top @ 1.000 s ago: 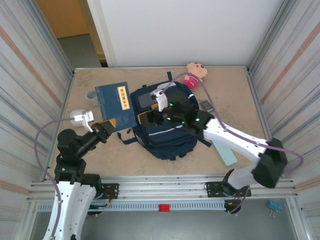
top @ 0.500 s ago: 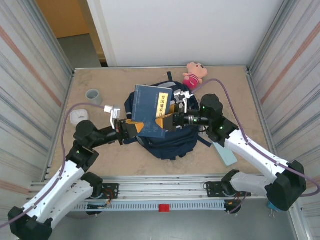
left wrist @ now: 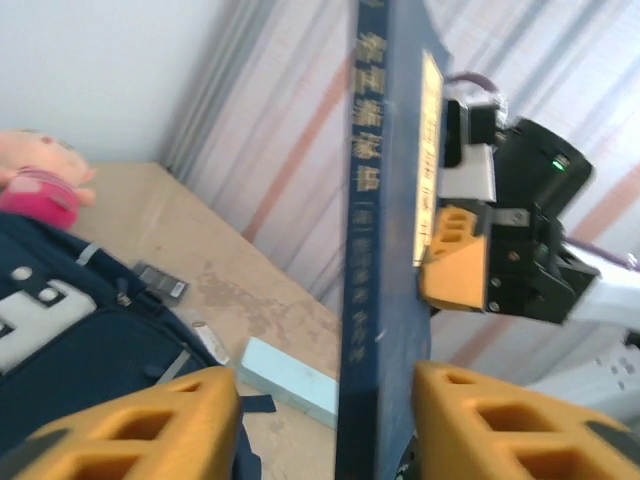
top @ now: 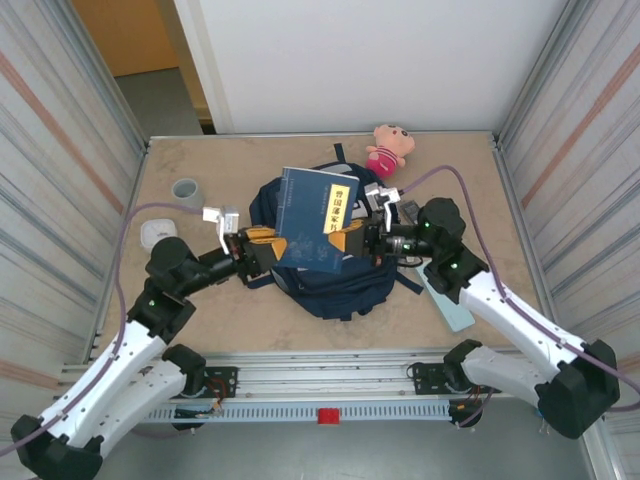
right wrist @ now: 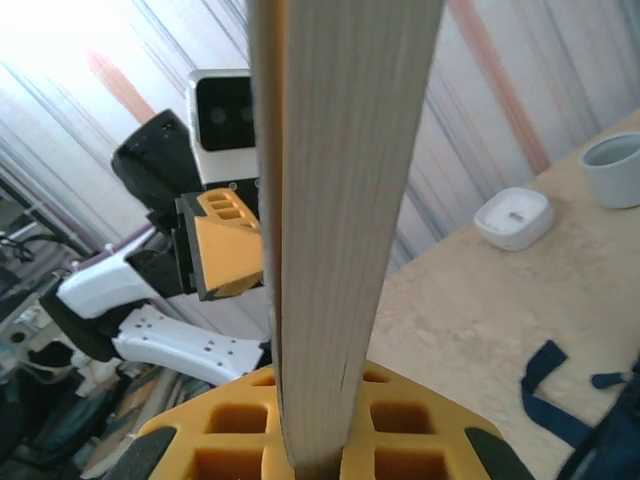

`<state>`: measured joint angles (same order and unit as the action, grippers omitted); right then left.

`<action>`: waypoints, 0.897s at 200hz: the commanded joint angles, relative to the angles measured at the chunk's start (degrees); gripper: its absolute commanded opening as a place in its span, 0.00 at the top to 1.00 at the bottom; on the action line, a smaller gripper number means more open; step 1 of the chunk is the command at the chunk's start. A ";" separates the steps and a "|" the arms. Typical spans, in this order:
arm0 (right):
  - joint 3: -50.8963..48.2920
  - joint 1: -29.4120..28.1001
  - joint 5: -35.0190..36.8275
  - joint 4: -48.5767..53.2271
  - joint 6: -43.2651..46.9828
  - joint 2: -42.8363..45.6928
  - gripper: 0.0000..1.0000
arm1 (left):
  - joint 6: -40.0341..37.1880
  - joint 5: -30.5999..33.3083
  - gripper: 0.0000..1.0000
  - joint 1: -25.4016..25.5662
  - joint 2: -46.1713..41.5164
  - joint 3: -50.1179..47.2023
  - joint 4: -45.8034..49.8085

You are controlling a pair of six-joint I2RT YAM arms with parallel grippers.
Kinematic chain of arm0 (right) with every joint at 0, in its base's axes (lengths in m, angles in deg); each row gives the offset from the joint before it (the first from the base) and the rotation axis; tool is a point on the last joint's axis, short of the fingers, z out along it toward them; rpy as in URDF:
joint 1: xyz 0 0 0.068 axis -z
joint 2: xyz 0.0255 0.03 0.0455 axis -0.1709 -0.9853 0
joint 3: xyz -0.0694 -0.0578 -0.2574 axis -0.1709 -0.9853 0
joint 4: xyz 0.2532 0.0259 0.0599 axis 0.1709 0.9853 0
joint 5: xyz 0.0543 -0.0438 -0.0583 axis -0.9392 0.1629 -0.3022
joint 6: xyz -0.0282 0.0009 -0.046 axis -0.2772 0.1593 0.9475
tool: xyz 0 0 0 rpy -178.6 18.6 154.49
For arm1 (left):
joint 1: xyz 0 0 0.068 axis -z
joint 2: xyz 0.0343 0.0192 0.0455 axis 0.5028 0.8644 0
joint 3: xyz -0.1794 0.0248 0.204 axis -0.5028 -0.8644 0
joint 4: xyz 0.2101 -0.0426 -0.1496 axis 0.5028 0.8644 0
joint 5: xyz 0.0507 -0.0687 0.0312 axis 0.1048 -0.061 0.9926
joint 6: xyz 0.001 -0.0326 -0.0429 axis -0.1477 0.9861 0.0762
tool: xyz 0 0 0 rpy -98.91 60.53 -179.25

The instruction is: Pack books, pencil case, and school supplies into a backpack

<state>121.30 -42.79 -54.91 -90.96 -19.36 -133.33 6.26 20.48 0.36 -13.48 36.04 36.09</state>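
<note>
The dark blue book (top: 315, 222), thin, with a yellow title strip on its cover, stands upright above the backpack (top: 340, 290). The right gripper (top: 350, 237) pinches its page edge tight; the left gripper (top: 264, 243) has its fingers (left wrist: 130, 420) spread either side of the spine, not clamping it

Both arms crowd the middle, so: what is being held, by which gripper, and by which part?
The right gripper is shut on the blue book at its page edge, upright over the backpack. The left gripper stands open around the spine.
</note>
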 commanded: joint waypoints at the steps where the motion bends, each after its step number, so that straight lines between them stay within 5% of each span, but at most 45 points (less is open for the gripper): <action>1: 0.75 0.52 4.04 7.42 11.23 5.20 1.00 | -11.06 6.76 0.34 -0.12 -2.83 3.64 12.41; 30: -0.12 -0.36 12.69 19.86 28.99 7.94 1.00 | -23.47 12.21 0.18 0.10 -3.40 9.01 24.32; 70: -1.79 -5.80 21.35 29.52 54.84 6.71 1.00 | -43.17 7.63 0.12 2.59 0.44 14.92 35.38; 92: -0.36 -10.21 28.04 34.92 63.72 3.88 1.00 | -50.19 10.59 0.08 6.70 2.90 16.68 39.84; 114: 0.66 -13.68 31.71 37.74 68.26 1.02 1.00 | -55.48 15.18 0.06 11.27 5.25 16.68 42.06; 155: 2.03 -16.51 27.36 37.49 69.63 -2.07 1.00 | -59.35 17.02 0.07 16.28 11.55 16.85 44.29; 179: 2.71 -16.88 25.37 37.07 69.57 -3.03 1.00 | -59.13 14.83 0.27 16.30 14.20 16.62 42.37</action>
<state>121.00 -59.14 -27.11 -52.67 47.54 -135.69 -49.81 36.04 16.40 -0.60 51.29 78.97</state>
